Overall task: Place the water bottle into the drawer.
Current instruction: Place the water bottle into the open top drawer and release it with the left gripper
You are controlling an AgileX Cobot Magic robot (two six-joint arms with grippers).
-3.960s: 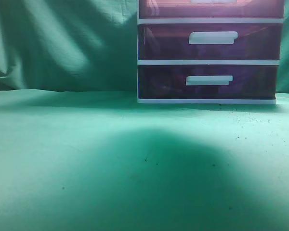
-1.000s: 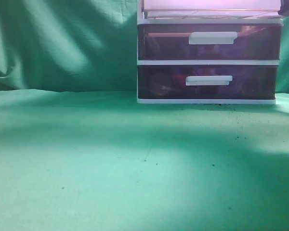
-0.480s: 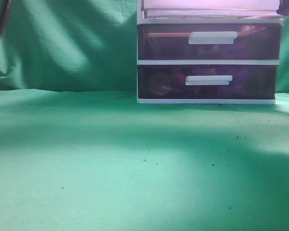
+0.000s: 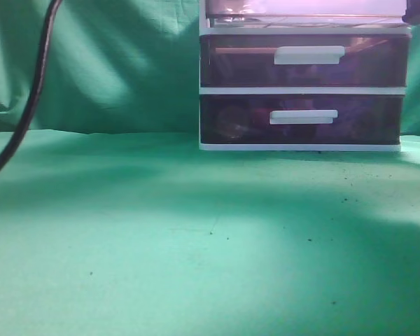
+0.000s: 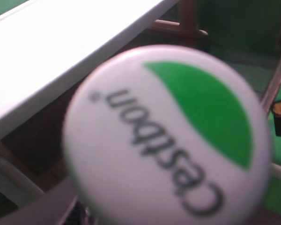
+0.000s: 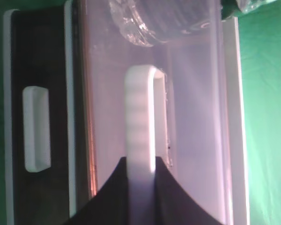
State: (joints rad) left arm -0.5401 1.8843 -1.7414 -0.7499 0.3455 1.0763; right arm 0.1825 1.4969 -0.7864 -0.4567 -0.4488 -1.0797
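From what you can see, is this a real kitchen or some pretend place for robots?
Probably a robot test setup, not a kitchen. Green cloth covers the table and hangs as a backdrop, a small plastic drawer unit stands alone on it, and a black cable dangles at the left.

right gripper [image 6: 139, 176] jaws clamped; left gripper unseen (view blocked).

Drawer [image 4: 308, 12]: cut off by top edge in exterior view; handle and contents out of frame.
Water bottle [image 5: 166, 136]: cap fills left wrist view, blurred; body hidden behind cap.
Left pincer: fingers hidden by cap; state unreadable.
Right pincer [image 6: 140, 187]: only dark fingertips visible at bottom edge, flanking white handle [image 6: 140, 117]; bases cut off.
Black cable [image 4: 28, 105]: both ends out of frame.
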